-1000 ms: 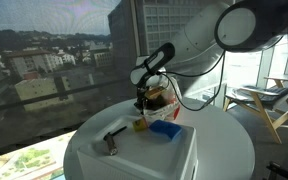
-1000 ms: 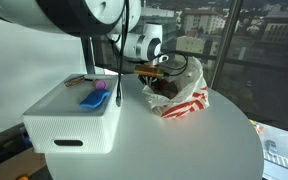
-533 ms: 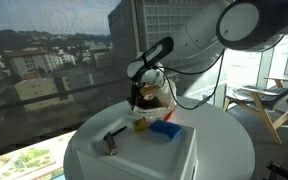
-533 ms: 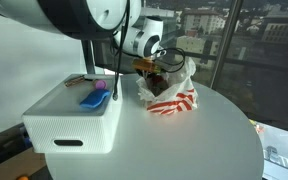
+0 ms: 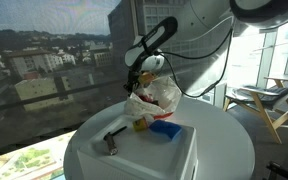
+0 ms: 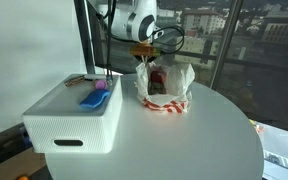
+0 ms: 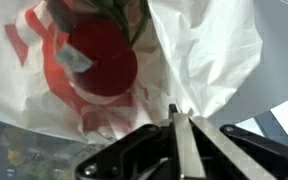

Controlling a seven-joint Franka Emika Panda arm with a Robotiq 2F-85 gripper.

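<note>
pinching the rim looks like the step you're on: the gripper (image 7: 181,112) has its jaws squeezed nearly flat together with a fold of the white, red-striped bag (image 6: 166,88) caught between them (the wrist view shows it best). the bag is on the round table (image 6: 184,140), near the white box (image 6: 69,115), and i can't tell if its base is touching the surface or just off it. it stands upright, long axis roughly vertical, mouth pointing up and drawn toward your pinch on one side. there's a red round thing (image 7: 102,58) down inside. imo the next move calls for a slow, straight pull, since a thin fold can slip and the weight inside could tip the bag
</note>
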